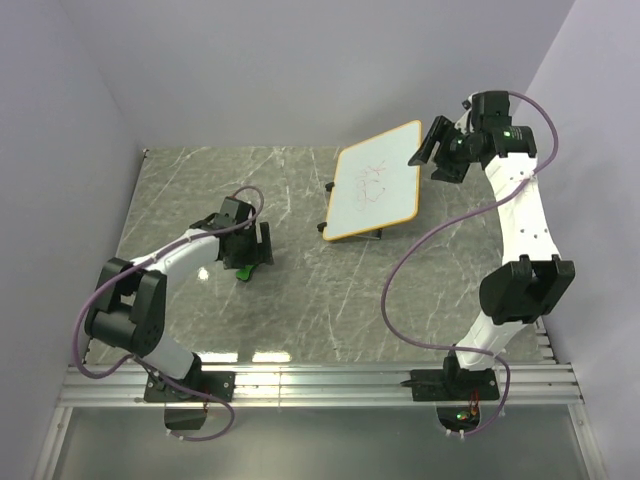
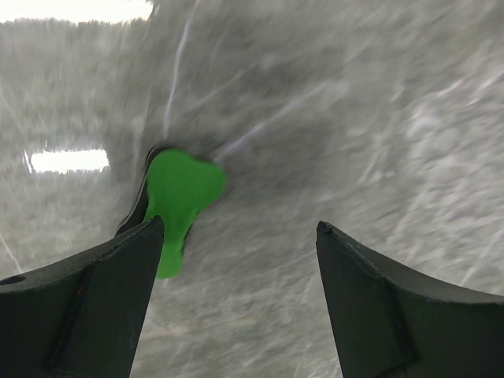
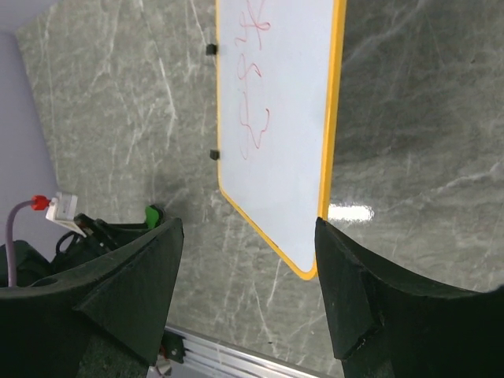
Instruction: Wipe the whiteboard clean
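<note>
Left gripper (image 2: 240, 228) was recorded with its jaws standing apart and nothing between them, low over the marbled table (image 1: 300, 300) at left centre of the overhead view. Green eraser (image 2: 179, 197) was noted off-centre in the left wrist view: it lay at the tip of the finger (image 2: 94, 299) on the frame's left and was partly covered by it, while the wide gap toward the frame's right was bare. Whether that finger touched the eraser could not be told. The eraser's long axis was seen to run roughly up and down the frame, slightly tilted, and so across the closing line of the jaws. A sideways shift toward the frame's left was judged necessary before a centred grip could be made. Whiteboard (image 1: 375, 190) was located at upper centre-right of the overhead view, well apart from the left gripper and up-right of it, with red scribbles (image 3: 256, 102) not yet erased. Right gripper (image 3: 248, 224) was likewise seen open and holding nothing, poised by the board's upper right corner. The eraser was judged the left arm's to fetch, that arm being much the nearer.
</note>
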`<state>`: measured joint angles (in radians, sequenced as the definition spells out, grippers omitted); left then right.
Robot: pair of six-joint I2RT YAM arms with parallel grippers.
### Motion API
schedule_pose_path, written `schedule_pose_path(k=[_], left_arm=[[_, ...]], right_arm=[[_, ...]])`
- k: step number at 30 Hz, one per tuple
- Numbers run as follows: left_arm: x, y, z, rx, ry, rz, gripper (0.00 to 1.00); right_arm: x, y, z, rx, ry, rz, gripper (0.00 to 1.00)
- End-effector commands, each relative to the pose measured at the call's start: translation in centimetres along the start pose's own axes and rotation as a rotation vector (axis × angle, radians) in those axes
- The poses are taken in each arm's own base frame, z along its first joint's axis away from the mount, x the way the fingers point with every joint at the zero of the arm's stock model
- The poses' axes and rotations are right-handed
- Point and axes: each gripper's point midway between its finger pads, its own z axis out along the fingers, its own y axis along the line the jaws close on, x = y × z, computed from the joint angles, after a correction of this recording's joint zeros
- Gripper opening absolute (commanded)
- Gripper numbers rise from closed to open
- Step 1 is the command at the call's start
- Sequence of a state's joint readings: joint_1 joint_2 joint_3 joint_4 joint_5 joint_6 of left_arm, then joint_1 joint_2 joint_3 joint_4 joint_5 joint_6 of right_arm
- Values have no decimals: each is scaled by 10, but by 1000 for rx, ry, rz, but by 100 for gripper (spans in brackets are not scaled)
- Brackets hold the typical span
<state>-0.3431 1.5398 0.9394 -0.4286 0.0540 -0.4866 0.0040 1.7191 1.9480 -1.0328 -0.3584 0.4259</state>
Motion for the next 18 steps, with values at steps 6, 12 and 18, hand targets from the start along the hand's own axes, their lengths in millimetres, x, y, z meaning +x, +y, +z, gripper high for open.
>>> schedule_pose_path(k=[6, 12, 18], left_arm=[[-10, 15, -11, -55, -91, 70, 84], [-35, 11, -28, -53, -195, 126, 84], [-19, 14, -3, -49, -83, 186, 84]], right_arm=[[15, -5, -8, 9, -2, -5, 74], [21, -9, -10, 15, 1, -4, 74], [24, -11, -12, 26, -2, -9, 74]])
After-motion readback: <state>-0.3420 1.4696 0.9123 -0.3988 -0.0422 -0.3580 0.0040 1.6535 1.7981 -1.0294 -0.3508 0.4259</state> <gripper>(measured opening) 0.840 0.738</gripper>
